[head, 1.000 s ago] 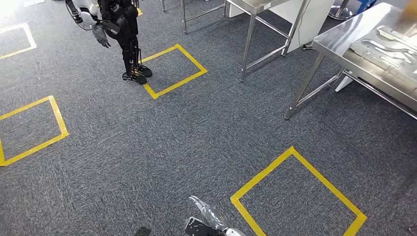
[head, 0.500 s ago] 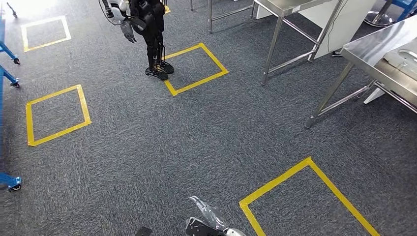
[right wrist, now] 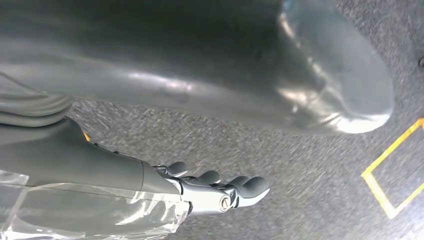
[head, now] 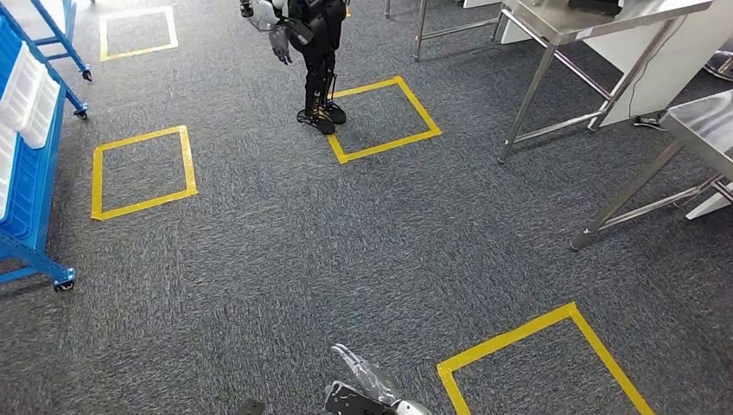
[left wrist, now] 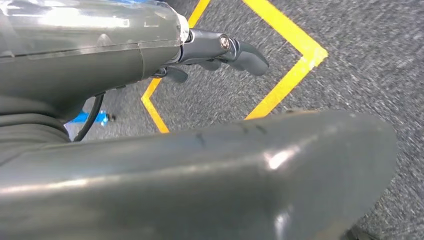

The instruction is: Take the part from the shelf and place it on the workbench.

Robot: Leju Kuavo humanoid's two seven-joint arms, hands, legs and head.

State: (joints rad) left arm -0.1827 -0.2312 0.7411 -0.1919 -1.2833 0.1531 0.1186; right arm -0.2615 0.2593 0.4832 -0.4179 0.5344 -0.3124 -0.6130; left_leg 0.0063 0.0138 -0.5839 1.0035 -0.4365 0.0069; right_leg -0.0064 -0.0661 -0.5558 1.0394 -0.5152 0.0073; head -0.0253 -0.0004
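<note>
A blue wheeled shelf (head: 33, 203) stands at the left edge of the head view, with white parts or trays (head: 26, 95) on its levels. A steel workbench (head: 704, 117) juts in at the right edge, its top mostly cut off. My left hand (left wrist: 220, 50) hangs over the carpet with its fingers stretched out and nothing in it. My right hand (right wrist: 220, 190) likewise hangs with its fingers apart and empty. A hand wrapped in clear film (head: 363, 380) shows at the bottom edge of the head view; it is my right one.
Another humanoid robot (head: 315, 52) stands at the back beside a yellow taped square (head: 385, 117). More taped squares (head: 143, 171) mark the grey carpet, one close at my right (head: 553, 363). A second steel table (head: 588, 17) stands at the back right.
The camera has swung to the left, so the whole scene slid right. The blue shelf came into view at the left and the workbench with parts slipped off the right edge.
</note>
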